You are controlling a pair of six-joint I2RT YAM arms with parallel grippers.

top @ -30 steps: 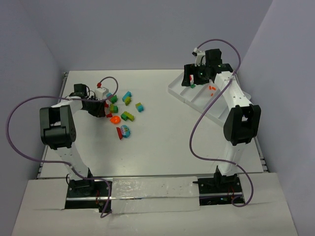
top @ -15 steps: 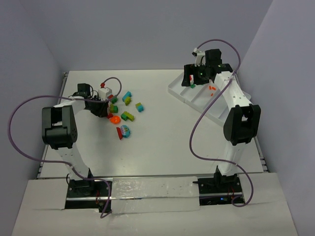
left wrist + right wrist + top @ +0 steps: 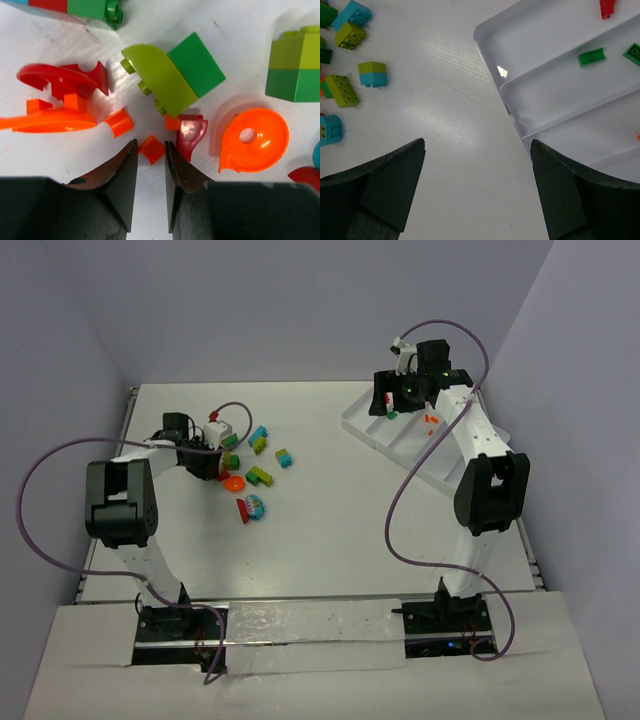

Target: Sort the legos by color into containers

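left arm: white links are alternating with bulky black joint housings.
right arm: white links and black joints are showing the same build.
cables: purple cords are running along each arm.
bases: black mounts are showing thin red wires.
left fingers: black wedges are showing a brownish sheen inside.
right fingers: broad matte-black wedges are tapering to blunt tips.

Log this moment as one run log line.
left gripper: closed on small orange brick | right gripper: open, empty, above tray corner
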